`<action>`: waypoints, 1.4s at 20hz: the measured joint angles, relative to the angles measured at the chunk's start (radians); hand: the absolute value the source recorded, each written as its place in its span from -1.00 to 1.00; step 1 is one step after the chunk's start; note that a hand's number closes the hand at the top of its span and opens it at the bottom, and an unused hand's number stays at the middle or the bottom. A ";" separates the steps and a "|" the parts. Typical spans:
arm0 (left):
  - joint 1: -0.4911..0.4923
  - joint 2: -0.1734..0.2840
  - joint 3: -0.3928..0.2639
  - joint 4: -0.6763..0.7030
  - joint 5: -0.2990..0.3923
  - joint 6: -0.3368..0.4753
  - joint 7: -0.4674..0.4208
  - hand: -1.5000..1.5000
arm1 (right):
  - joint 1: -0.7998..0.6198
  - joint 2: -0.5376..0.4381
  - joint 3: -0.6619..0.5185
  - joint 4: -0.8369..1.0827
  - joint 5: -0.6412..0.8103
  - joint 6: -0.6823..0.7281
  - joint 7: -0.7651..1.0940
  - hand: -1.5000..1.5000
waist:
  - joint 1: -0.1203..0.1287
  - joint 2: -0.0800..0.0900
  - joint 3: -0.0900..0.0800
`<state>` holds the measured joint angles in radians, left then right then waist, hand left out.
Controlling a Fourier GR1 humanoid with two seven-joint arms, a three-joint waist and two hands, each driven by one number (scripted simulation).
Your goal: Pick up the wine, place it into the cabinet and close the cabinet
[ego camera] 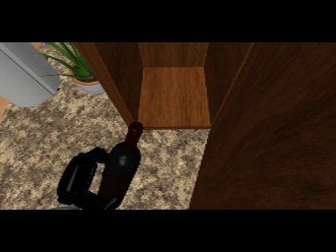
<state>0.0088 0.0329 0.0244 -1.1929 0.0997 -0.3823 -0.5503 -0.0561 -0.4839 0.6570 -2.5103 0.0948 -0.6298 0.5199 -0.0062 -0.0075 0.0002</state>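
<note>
The wine bottle [124, 163] is dark with a red-capped neck. It leans with the neck pointing up toward the cabinet's front edge. My left hand [74, 178] comes in from the lower edge, left of centre, with its fingers curled round the bottle's lower body, and it hides the base. The bottle's cap is just below the front lip of the cabinet shelf [174, 96], at the opening's left corner. The wooden cabinet is open and its inside is bare. The open cabinet door [280, 133] fills the right side of the view. My right hand does not show.
A potted plant [81, 73] in a pale pot stands left of the cabinet's side wall. A large grey rounded object stands in the upper left corner. The speckled stone counter [36, 147] spreads to the left and below the cabinet.
</note>
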 measured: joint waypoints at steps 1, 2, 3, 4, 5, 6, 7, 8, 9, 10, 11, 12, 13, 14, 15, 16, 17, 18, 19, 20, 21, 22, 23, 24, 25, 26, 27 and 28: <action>0.010 -0.007 -0.018 -0.031 0.010 0.014 0.021 1.00 | 0.007 -0.004 0.005 -0.001 0.000 -0.002 -0.011 -1.00 | -0.002 -0.001 0.000; 0.025 -0.012 -0.039 -0.053 0.013 0.025 0.031 1.00 | 0.015 -0.005 0.014 -0.002 0.000 -0.006 -0.019 -1.00 | -0.003 -0.001 0.000; 0.027 -0.017 -0.054 -0.073 0.018 0.036 0.048 1.00 | 0.024 -0.007 0.028 -0.002 0.001 -0.009 -0.025 -1.00 | -0.004 -0.001 0.000; 0.039 -0.020 -0.082 -0.113 0.030 0.056 0.076 1.00 | 0.031 -0.012 0.025 -0.002 0.000 -0.008 -0.039 -1.00 | -0.004 -0.001 0.000; 0.045 -0.023 -0.108 -0.140 0.042 0.081 0.096 1.00 | 0.036 -0.014 0.032 -0.002 0.001 -0.013 -0.045 -1.00 | -0.005 -0.001 0.000; 0.043 -0.025 -0.128 -0.161 0.047 0.104 0.114 1.00 | 0.038 -0.020 0.026 -0.002 0.000 -0.012 -0.051 -1.00 | -0.006 0.000 0.000; 0.041 -0.027 -0.138 -0.189 0.052 0.121 0.139 1.00 | 0.037 -0.025 0.016 -0.003 -0.001 -0.010 -0.054 -1.00 | -0.005 0.000 0.000; 0.043 -0.028 -0.160 -0.210 0.051 0.146 0.149 1.00 | 0.037 -0.025 0.018 -0.003 -0.002 -0.013 -0.053 -1.00 | -0.006 0.000 0.000; 0.030 -0.029 -0.183 -0.218 0.057 0.180 0.160 1.00 | 0.049 -0.028 0.022 -0.002 -0.002 -0.013 -0.067 -1.00 | -0.007 0.001 0.000; 0.030 -0.030 -0.198 -0.228 0.058 0.200 0.165 1.00 | 0.063 -0.040 0.020 -0.004 -0.003 -0.011 -0.081 -1.00 | -0.009 0.001 0.000; 0.012 -0.030 -0.212 -0.242 0.057 0.234 0.183 1.00 | 0.057 -0.038 0.018 -0.003 -0.004 -0.011 -0.080 -1.00 | -0.009 0.001 0.000; 0.014 -0.031 -0.224 -0.269 0.053 0.260 0.197 1.00 | 0.050 -0.034 0.010 0.000 -0.006 -0.011 -0.077 -1.00 | -0.006 0.002 0.000; 0.002 -0.031 -0.230 -0.270 0.049 0.284 0.199 1.00 | 0.058 -0.036 0.020 -0.001 -0.006 -0.012 -0.087 -1.00 | -0.008 0.001 0.000; -0.007 -0.032 -0.243 -0.276 0.050 0.311 0.203 1.00 | 0.061 -0.037 0.017 -0.001 -0.007 -0.012 -0.089 -1.00 | -0.008 0.002 0.000; -0.018 -0.032 -0.256 -0.279 0.047 0.344 0.207 1.00 | 0.061 -0.040 0.011 -0.001 -0.008 -0.012 -0.090 -1.00 | -0.008 0.002 0.000; -0.033 -0.032 -0.271 -0.274 0.049 0.380 0.205 1.00 | 0.072 -0.044 0.014 -0.002 -0.009 -0.013 -0.099 -1.00 | -0.011 0.002 0.000; -0.046 -0.032 -0.280 -0.274 0.049 0.405 0.208 1.00 | 0.085 -0.047 0.012 -0.001 -0.010 -0.011 -0.115 -1.00 | -0.011 0.003 0.000; -0.045 -0.032 -0.283 -0.279 0.041 0.420 0.208 1.00 | 0.090 -0.051 0.013 -0.002 -0.010 -0.009 -0.121 -1.00 | -0.010 0.003 0.000; -0.057 -0.032 -0.293 -0.271 0.035 0.448 0.210 1.00 | 0.086 -0.049 0.022 -0.002 -0.010 -0.013 -0.115 -1.00 | -0.011 0.003 -0.001; -0.074 -0.032 -0.296 -0.257 0.030 0.471 0.210 1.00 | 0.090 -0.053 0.027 -0.003 -0.010 -0.013 -0.120 -1.00 | -0.013 0.003 -0.001; -0.096 -0.032 -0.290 -0.247 0.024 0.485 0.219 1.00 | 0.098 -0.060 0.025 -0.004 -0.010 -0.015 -0.124 -1.00 | -0.014 0.003 -0.001; -0.120 -0.032 -0.289 -0.224 0.023 0.500 0.216 1.00 | 0.096 -0.060 0.025 -0.004 -0.010 -0.017 -0.120 -1.00 | -0.015 0.003 -0.001; -0.142 -0.031 -0.279 -0.215 0.017 0.509 0.226 1.00 | 0.111 -0.068 0.033 -0.005 -0.010 -0.015 -0.140 -1.00 | -0.017 0.003 -0.001; -0.167 -0.031 -0.271 -0.197 0.015 0.513 0.234 1.00 | 0.109 -0.071 0.027 -0.004 -0.011 -0.013 -0.141 -1.00 | -0.016 0.003 -0.001; -0.182 -0.031 -0.267 -0.185 0.008 0.518 0.237 1.00 | 0.109 -0.073 0.020 -0.005 -0.012 -0.016 -0.139 -1.00 | -0.016 0.004 -0.001; -0.207 -0.032 -0.262 -0.169 0.000 0.524 0.242 1.00 | 0.103 -0.075 0.004 -0.004 -0.015 -0.011 -0.138 -1.00 | -0.014 0.004 -0.001; -0.225 -0.032 -0.256 -0.147 -0.001 0.526 0.237 1.00 | 0.106 -0.078 0.004 -0.004 -0.016 -0.008 -0.142 -1.00 | -0.015 0.005 -0.001; -0.250 -0.031 -0.241 -0.118 -0.001 0.525 0.233 1.00 | 0.122 -0.074 0.017 -0.002 -0.017 -0.009 -0.164 -1.00 | -0.016 0.005 -0.001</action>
<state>-0.2414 0.0020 -0.2164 -1.3104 0.0988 0.1430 -0.3172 0.0657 -0.5582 0.6742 -2.5125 0.0780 -0.6392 0.3559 -0.0224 -0.0026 -0.0004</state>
